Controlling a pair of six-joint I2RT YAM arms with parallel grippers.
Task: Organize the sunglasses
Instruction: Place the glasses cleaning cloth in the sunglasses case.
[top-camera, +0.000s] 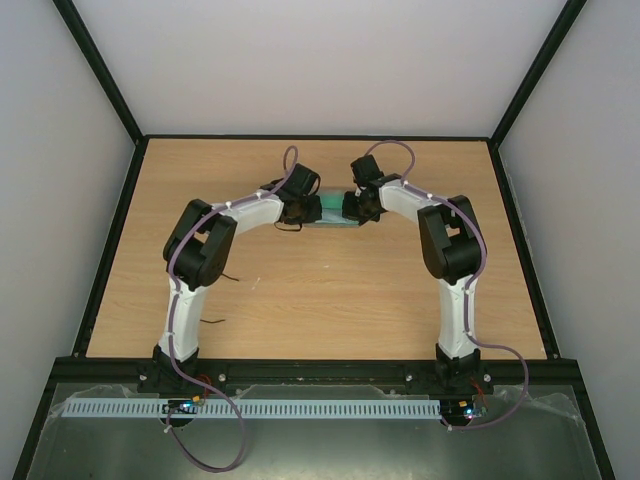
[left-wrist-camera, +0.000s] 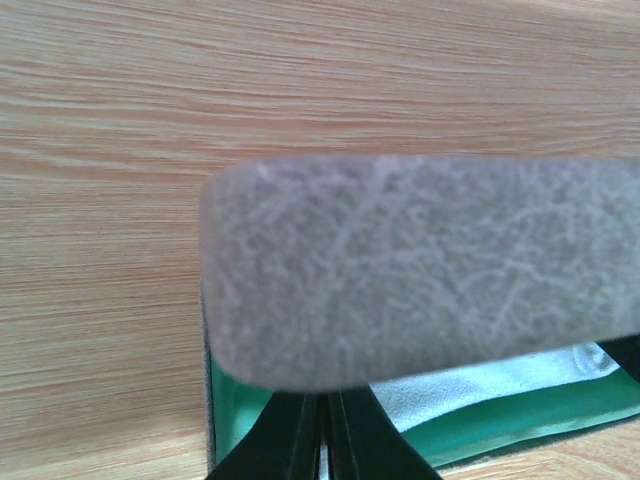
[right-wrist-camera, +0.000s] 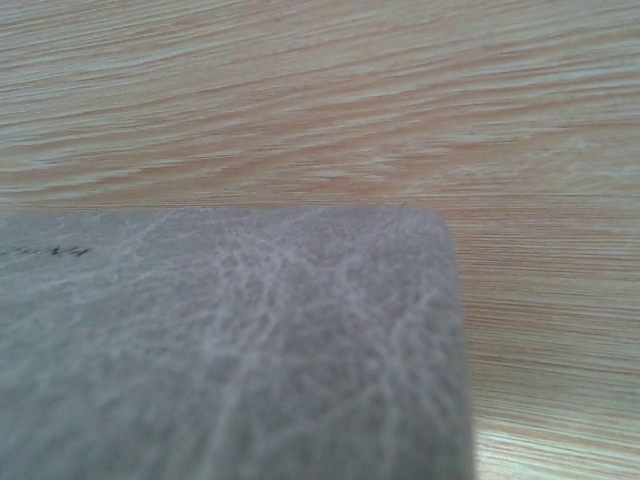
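Note:
The grey oblong case (top-camera: 331, 211) lies at the far middle of the table, its green inside showing between my two grippers. My left gripper (top-camera: 300, 207) is at its left end. In the left wrist view the grey lid (left-wrist-camera: 420, 270) stands raised over the green lining (left-wrist-camera: 500, 415) and the light blue cloth (left-wrist-camera: 490, 385). My black fingers (left-wrist-camera: 300, 440) are pressed together under the lid's edge, their tips hidden. My right gripper (top-camera: 360, 205) is at the case's right end. In the right wrist view the grey lid (right-wrist-camera: 230, 350) hides its fingers. The sunglasses are not visible.
The wooden table (top-camera: 330, 300) has a black rim and white walls around it. Thin dark lines lie near the left arm (top-camera: 234, 278), and I cannot tell what they are. Both arms arch over the middle of the table.

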